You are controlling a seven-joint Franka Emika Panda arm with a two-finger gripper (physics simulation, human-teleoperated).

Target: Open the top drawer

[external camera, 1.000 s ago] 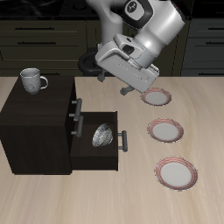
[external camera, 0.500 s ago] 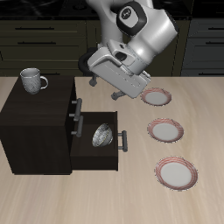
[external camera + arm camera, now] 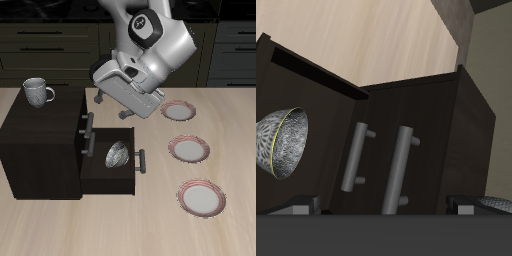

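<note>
Dark brown-black wood cabinet (image 3: pixel 45 140) sits on the worktop (image 3: pixel 230 130), and the top drawer (image 3: pixel 84 128) is its upper front, closed or nearly so, with a dark bar handle (image 3: pixel 89 127) running horizontally across the face. The end effector (image 3: pixel 111 107) hangs just above and slightly out in front of that handle, close but apart, no contact visible. In the exterior view its two fingers are spread with nothing between them, so released, empty. The wrist view looks straight at the cabinet face: the top drawer handle (image 3: pixel 405 170) and the middle drawer handle (image 3: pixel 355 158) show as two parallel bars, so the camera axis is already pointed at the fronts. Key relation: the handle lies below and a little toward the cabinet from the fingertips, long axis parallel to the drawer face, so the fingers likely need to come down and straddle the bar across its thickness, then pull away from the cabinet. The lower drawer (image 3: pixel 112 165) is pulled well out beneath, carrying a patterned metal bowl (image 3: pixel 115 154), and its handle sticks farther out than the top one; risk is catching the wrong bar. A white mug (image 3: pixel 38 92) rests on the cabinet top, away from the end effector. Three plates (image 3: pixel 188 150) lie on the worktop beyond the drawers, clear of the pull path as far as I can judge.
</note>
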